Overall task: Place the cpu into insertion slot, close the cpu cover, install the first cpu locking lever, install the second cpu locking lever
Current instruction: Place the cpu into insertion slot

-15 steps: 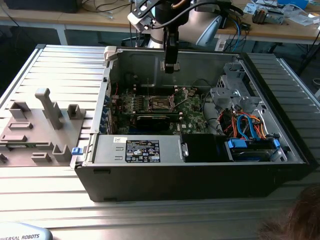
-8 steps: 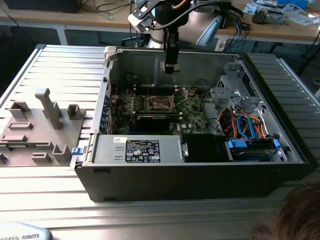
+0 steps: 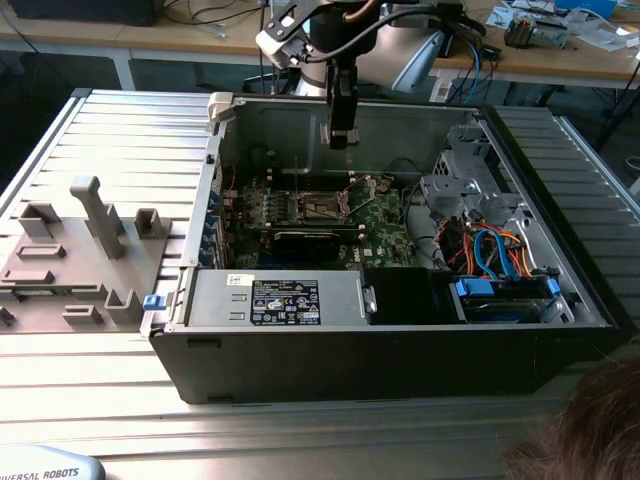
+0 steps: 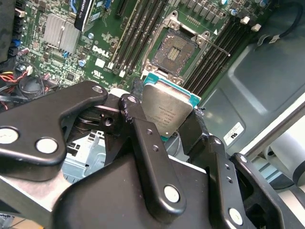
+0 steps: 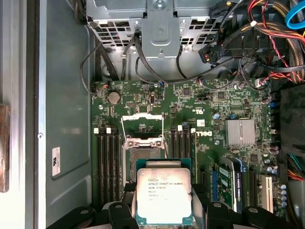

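Gripping 1 cpu [image 5: 164,195] firmly with 1 gripper [image 3: 339,135], above 1 bare insertion slot [image 5: 143,160]; 1 cpu cover [image 5: 143,117] raised beside it.

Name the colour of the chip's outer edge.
Teal-green edge on the chip, around a silver-grey top; clearest in the first wrist view.

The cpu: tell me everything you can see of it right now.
The small flat square cpu has a silver-grey metal top with faint print and a thin green border. The black fingers of the gripper clamp two opposite edges, holding it in the air above the green motherboard, metal top facing both wrist views. It is apart from the open dark square insertion slot, not yet seated.
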{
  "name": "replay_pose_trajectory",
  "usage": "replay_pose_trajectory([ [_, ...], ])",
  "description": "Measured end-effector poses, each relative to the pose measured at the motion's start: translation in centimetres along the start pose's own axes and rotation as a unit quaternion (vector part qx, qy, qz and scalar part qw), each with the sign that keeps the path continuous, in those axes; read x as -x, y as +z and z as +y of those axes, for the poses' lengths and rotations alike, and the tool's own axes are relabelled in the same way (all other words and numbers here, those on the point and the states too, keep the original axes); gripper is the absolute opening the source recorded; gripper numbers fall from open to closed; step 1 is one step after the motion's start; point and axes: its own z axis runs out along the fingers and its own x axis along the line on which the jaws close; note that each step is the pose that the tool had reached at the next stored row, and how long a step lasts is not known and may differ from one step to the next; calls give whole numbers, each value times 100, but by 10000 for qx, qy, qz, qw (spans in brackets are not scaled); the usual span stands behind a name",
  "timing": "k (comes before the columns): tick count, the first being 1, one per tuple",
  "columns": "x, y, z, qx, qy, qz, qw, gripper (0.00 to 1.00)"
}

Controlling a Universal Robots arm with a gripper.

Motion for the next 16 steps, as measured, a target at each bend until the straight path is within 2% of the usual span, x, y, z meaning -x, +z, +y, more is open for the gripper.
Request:
replay_pose_trajectory([
  [16,0,35,-2,0,0,0,10000,54],
])
